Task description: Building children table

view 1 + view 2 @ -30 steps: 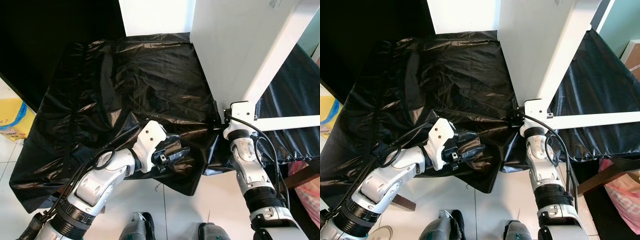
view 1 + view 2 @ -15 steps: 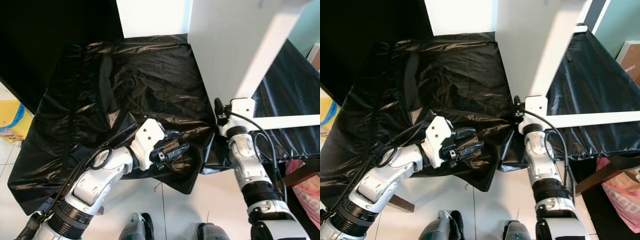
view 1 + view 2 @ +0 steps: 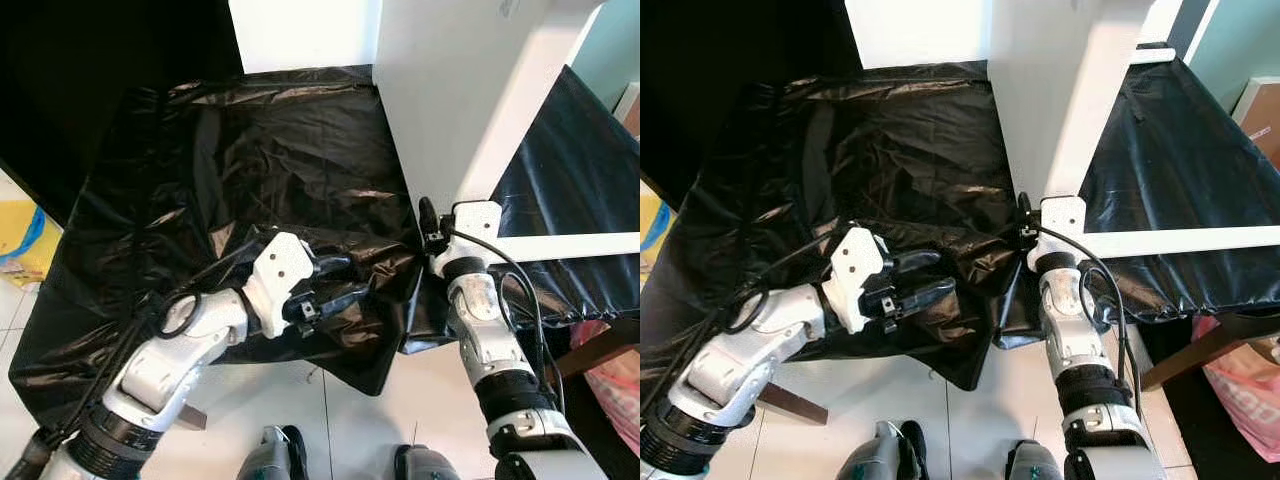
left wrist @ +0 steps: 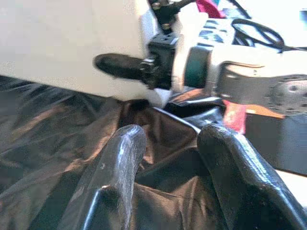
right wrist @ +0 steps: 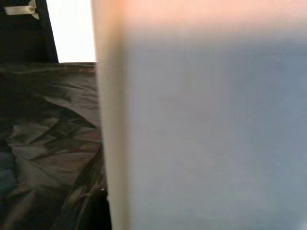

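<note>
A white table lies tipped over a crumpled black plastic sheet (image 3: 280,150), with its broad white panel (image 3: 440,90), a leg (image 3: 520,110) and a thin rail (image 3: 570,245) showing at the right. My right gripper (image 3: 425,215) is at the panel's lower corner and seems shut on its edge. One black finger (image 4: 117,64) lies flat against the white surface. In the right wrist view the panel (image 5: 206,124) looms very close. My left gripper (image 3: 352,278) hovers open just above the sheet's front folds, left of that corner, with nothing between its fingers (image 4: 124,153).
A white board (image 3: 300,30) stands behind the sheet. A yellow bag (image 3: 15,235) sits at the far left, a pink bag (image 3: 610,370) and a brown wooden piece (image 3: 600,345) at the lower right. White tiles and my feet (image 3: 275,462) are in front.
My left gripper has risen a little and spread its fingers wider. My right gripper has shifted slightly left along with the white panel's corner.
</note>
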Robot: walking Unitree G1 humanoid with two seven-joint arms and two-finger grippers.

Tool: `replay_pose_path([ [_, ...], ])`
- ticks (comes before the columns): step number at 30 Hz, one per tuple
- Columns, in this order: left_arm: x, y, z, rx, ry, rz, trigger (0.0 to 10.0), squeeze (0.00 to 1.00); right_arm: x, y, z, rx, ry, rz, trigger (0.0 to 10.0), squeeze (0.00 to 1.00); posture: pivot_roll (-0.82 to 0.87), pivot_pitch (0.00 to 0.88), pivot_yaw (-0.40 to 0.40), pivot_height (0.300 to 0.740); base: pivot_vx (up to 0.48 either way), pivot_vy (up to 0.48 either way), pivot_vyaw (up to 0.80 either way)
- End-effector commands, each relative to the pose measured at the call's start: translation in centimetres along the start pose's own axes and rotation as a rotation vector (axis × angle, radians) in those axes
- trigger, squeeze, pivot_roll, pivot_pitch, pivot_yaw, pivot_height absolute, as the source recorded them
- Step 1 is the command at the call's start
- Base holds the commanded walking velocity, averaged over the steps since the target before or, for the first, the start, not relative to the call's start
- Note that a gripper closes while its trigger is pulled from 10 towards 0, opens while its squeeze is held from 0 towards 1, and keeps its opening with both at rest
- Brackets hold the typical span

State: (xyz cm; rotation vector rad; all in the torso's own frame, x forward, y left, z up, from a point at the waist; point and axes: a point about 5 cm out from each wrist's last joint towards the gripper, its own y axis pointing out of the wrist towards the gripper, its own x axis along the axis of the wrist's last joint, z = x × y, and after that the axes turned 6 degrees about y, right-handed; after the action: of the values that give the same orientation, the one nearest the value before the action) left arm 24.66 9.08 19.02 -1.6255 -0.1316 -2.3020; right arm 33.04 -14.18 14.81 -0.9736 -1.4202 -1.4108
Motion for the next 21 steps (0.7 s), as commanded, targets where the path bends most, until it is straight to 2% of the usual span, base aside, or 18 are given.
replay_pose_path([
  [1, 0.3, -0.5, 0.0, -0.016, 0.005, 0.001, 10.0, 0.00, -0.3, -0.6, 1.7, 0.076, 0.033, 0.000, 0.0, 0.00, -0.03, 0.150, 0.047, 0.740, 0.000, 0.000, 0.00],
  [2, 0.3, -0.5, 0.0, -0.016, 0.005, 0.001, 10.0, 0.00, -0.3, -0.6, 1.7, 0.076, 0.033, 0.000, 0.0, 0.00, -0.03, 0.150, 0.047, 0.740, 0.000, 0.000, 0.00],
  [3, 0.4, -0.8, 0.3, -0.004, 0.012, 0.006, 10.0, 0.00, -0.2, -0.9, 2.4, 0.105, 0.063, -0.004, 0.0, 0.00, -0.03, 0.153, 0.047, 0.740, 0.000, 0.000, 0.00],
  [5, 0.4, -0.8, 0.3, -0.004, 0.012, 0.006, 10.0, 0.00, -0.2, -0.9, 2.4, 0.105, 0.063, -0.004, 0.0, 0.00, -0.03, 0.153, 0.047, 0.740, 0.000, 0.000, 0.00],
  [7, 0.6, -1.5, 0.9, 0.020, 0.025, 0.020, 10.0, 0.00, 0.4, -1.3, 4.2, 0.184, 0.122, -0.025, 0.0, 0.00, -0.02, 0.153, 0.045, 0.740, 0.000, 0.000, 0.00],
  [9, 0.6, -1.5, 0.9, 0.020, 0.025, 0.020, 10.0, 0.00, 0.4, -1.3, 4.2, 0.184, 0.122, -0.025, 0.0, 0.00, -0.02, 0.153, 0.045, 0.740, 0.000, 0.000, 0.00],
  [10, 0.7, -1.9, 1.2, 0.035, 0.030, 0.027, 10.0, 0.00, 0.6, -1.6, 5.0, 0.224, 0.143, -0.032, 0.0, 0.00, -0.02, 0.153, 0.044, 0.740, 0.000, 0.000, 0.00],
  [11, 0.7, -1.9, 1.2, 0.035, 0.030, 0.027, 10.0, 0.00, 0.6, -1.6, 5.0, 0.224, 0.143, -0.032, 0.0, 0.00, -0.02, 0.153, 0.044, 0.740, 0.000, 0.000, 0.00],
  [12, 0.7, -2.4, 1.5, 0.052, 0.037, 0.038, 10.0, 0.00, 0.8, -1.8, 5.8, 0.272, 0.166, -0.035, 0.0, 0.00, -0.02, 0.153, 0.038, 0.740, 0.000, 0.000, 0.00],
  [15, 0.9, -3.1, 2.0, 0.067, 0.042, 0.048, 10.0, 0.00, 1.1, -2.1, 6.7, 0.339, 0.192, -0.033, 0.0, 0.00, -0.02, 0.153, 0.035, 0.740, 0.000, 0.000, 0.00],
  [21, 1.3, -4.7, 2.3, 0.079, 0.030, 0.052, 10.0, 0.00, 1.6, -2.4, 7.6, 0.433, 0.208, -0.038, 0.0, 0.00, -0.01, 0.155, 0.022, 0.740, 0.000, 0.000, 0.00],
])
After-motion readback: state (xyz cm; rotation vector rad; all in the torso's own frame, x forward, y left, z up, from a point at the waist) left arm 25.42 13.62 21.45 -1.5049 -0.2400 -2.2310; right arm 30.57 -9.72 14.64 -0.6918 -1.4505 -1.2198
